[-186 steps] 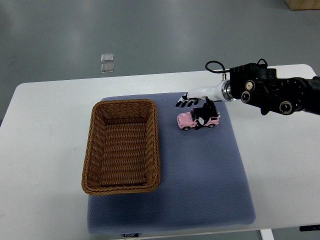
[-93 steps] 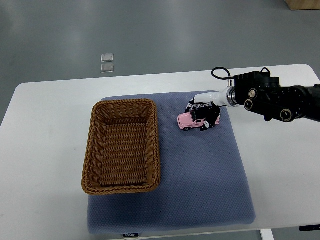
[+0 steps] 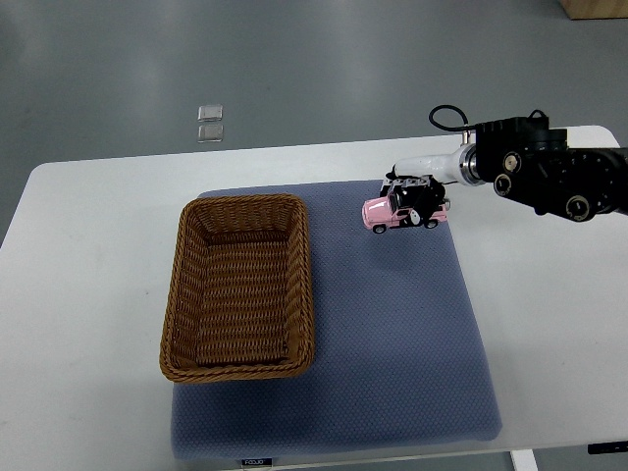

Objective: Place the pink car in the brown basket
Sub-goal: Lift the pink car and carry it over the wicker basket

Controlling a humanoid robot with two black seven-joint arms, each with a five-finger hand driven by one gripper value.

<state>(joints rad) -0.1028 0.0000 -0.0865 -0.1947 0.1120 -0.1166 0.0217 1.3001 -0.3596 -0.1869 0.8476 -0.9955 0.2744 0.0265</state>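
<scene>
Seen steeply from above: white worktop (image 3: 88,255) carrying a blue-grey mat (image 3: 392,343). Brown basket (image 3: 241,287) resting on the mat's left part, rectangular, woven, long side running from 12 to 6 o'clock, nothing inside.

Right hand (image 3: 417,196) entering from the picture's right edge on a black arm, a white wrist section just behind the dark fingers (image 3: 420,186). Fingers clamped on the pink car (image 3: 402,211), gripping its rear half from above; only the pink nose showing clear, pointed toward 9 o'clock with a slight tilt. Car sitting at the mat's far right corner, at about 2 o'clock from the basket and well apart from it. Whether the wheels touch the mat or hang just above it: cannot tell.

Black cable loop (image 3: 444,116) curling up at the wrist, toward 12 o'clock from the hand.

Beyond the worktop, grey floor (image 3: 294,69), with two small clear squares (image 3: 210,123) lying one against the other at 12 o'clock from the basket. Small black label (image 3: 255,460) on the mat's near edge, print too small to read.
</scene>
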